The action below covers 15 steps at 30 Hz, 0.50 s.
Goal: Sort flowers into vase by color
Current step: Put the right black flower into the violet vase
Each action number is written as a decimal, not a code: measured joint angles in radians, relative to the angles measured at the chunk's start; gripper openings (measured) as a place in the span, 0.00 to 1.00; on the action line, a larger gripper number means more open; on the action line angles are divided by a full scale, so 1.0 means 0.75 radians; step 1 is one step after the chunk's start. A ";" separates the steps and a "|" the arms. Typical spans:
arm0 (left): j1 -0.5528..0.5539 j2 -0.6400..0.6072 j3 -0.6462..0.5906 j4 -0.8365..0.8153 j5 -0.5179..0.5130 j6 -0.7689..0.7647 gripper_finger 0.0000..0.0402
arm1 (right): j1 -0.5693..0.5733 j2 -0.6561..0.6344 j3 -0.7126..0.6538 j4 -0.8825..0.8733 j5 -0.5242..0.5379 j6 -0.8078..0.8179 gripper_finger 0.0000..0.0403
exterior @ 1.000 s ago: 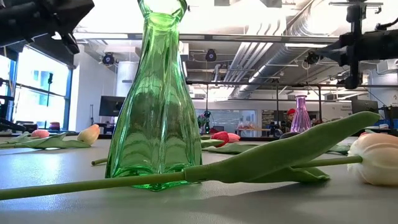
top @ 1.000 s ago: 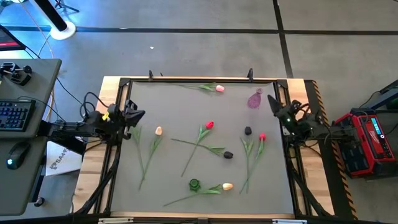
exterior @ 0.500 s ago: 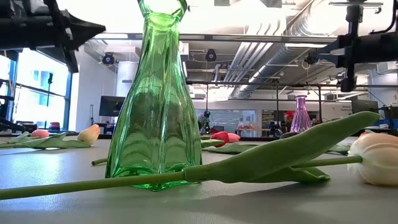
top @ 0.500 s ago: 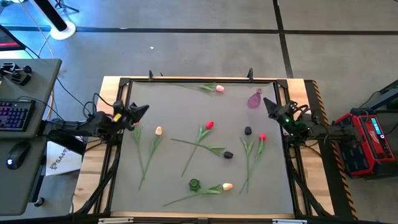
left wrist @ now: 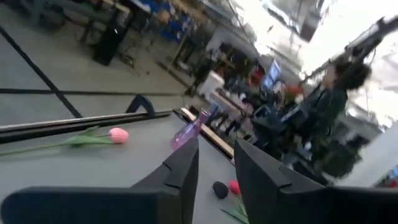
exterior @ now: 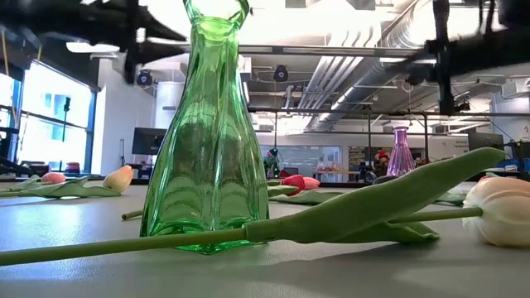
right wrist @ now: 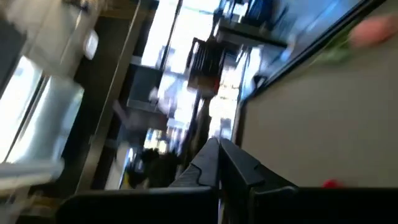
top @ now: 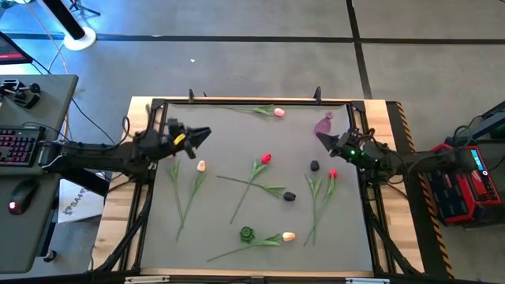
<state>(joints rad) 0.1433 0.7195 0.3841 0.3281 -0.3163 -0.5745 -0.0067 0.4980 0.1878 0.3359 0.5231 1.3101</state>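
Since the left gripper (top: 203, 133) is parted and empty, with the cream tulip (top: 200, 166) just below-left of its tips, overreach could shove the stem. Right gripper (top: 319, 136) is clenched, empty, beside the purple vase (top: 324, 125): tipping risk.

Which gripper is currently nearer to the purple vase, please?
The right. The right gripper sits right beside the purple vase at the table's far right corner, empty. The left gripper hovers across the table, over its left side.
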 joint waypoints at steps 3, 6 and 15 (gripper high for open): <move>0.104 0.121 0.173 -0.233 0.129 0.001 0.27 | 0.001 0.118 0.138 -0.113 -0.121 0.023 0.00; 0.198 0.230 0.308 -0.412 0.210 0.001 0.28 | 0.000 0.225 0.276 -0.435 -0.245 0.141 0.00; 0.313 0.425 0.424 -0.498 0.591 -0.033 0.28 | 0.104 0.492 0.452 -1.210 -0.642 0.425 0.00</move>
<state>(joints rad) 0.3783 1.0380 0.7021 -0.0452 0.1268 -0.5991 0.0712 0.8673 0.5268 -0.5714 0.0419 1.6289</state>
